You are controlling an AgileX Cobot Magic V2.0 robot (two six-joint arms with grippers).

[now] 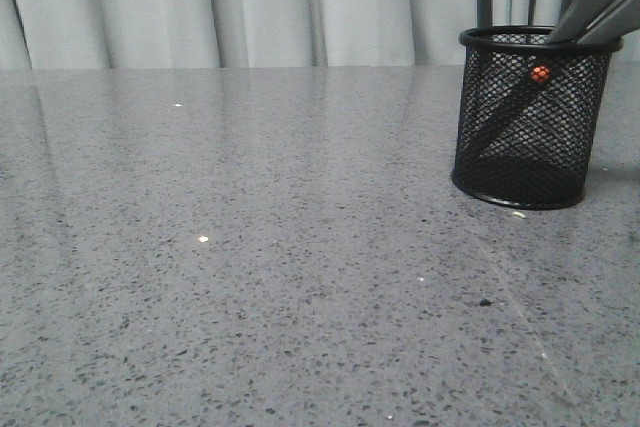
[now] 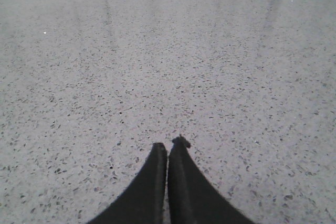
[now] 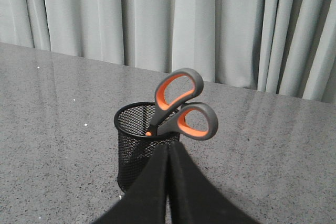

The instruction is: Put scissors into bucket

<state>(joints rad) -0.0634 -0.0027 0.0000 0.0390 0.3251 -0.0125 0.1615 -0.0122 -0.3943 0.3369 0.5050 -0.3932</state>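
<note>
Our left hand (image 2: 168, 148) has its two dark fingers pressed together, holding nothing, poised over the speckled grey stone surface (image 2: 157, 66). Our right hand (image 3: 168, 150) likewise has its fingers pressed together and empty, just in front of the small black wire-mesh cylinder bucket (image 3: 131, 145). Beyond it, we see the long scissors with dark grey handles and orange inner loops (image 3: 181, 108) standing in that bucket, blades down, handles leaning over the rim. From the front, the bucket (image 1: 530, 122) stands at the surface's right, well apart from our left hand, the scissors' orange pivot dot (image 1: 540, 74) showing through the mesh. Pale grey curtains (image 1: 250, 2) hang behind.
</note>
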